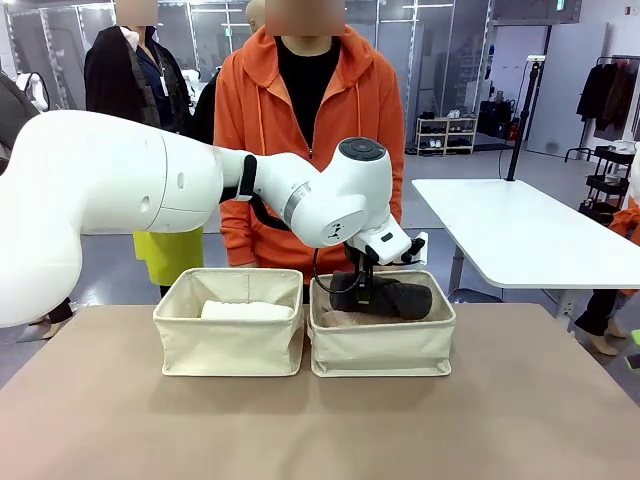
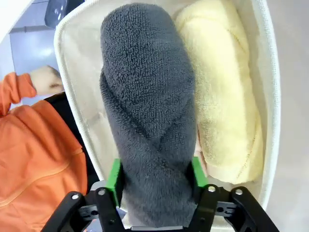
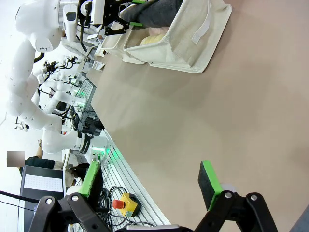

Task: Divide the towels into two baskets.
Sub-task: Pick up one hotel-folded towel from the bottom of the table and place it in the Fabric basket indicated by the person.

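The left gripper point(image 2: 155, 180) is reaching into the right basket point(image 1: 382, 345), its jaws flanking the dark grey towel point(image 2: 147, 111) without clearly clamping it. That towel is lying beside the pale yellow towel point(image 2: 227, 92). The right gripper point(image 3: 152, 183) is hanging with its jaws spread above the counter point(image 3: 231, 111).

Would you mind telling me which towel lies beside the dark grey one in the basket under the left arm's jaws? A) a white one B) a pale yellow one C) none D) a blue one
B: in the left wrist view the dark grey towel lies alongside a pale yellow towel inside the same basket.
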### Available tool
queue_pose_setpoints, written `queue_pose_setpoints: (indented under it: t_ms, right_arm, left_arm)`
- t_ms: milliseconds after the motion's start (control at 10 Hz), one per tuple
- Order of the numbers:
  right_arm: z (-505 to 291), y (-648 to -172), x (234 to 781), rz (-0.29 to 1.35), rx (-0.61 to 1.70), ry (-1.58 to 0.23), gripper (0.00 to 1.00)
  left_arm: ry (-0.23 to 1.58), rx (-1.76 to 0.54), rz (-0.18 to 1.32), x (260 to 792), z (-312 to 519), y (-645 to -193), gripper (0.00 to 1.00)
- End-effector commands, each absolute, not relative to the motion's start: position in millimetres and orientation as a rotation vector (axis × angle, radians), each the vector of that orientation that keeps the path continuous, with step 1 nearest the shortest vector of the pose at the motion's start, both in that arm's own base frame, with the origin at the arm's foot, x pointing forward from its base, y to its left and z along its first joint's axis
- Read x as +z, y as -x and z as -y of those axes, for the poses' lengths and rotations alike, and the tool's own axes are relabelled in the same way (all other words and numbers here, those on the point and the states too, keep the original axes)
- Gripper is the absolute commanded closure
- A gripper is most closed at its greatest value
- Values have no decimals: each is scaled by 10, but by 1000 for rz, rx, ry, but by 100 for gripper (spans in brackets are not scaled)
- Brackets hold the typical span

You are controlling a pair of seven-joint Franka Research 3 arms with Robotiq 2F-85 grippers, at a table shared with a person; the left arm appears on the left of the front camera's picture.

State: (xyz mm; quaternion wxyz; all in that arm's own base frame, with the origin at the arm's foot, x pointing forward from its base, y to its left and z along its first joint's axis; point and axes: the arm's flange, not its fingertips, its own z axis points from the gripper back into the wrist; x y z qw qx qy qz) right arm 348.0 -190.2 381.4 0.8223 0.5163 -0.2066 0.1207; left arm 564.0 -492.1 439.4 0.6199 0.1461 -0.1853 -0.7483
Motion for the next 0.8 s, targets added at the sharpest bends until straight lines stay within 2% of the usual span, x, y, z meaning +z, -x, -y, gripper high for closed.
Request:
queue_pose_setpoints:
  t_ms: [0,100,400,700]
  right_arm:
    - [1892,-3446,3839,441,246,-1091,0]
    - [1892,-3446,3839,441,246,-1091,0]
    - [1892,-3446,3839,441,246,-1091,0]
    - [1892,-3446,3839,441,246,-1091,0]
  left_arm:
    - [-323,-1736,426,4484,4917,-5626,4]
    - [-321,-1734,426,4492,4912,-5620,0]
    - [-292,-1701,442,4528,4837,-5530,1]
    - [-337,-1719,435,4439,4930,-5635,1]
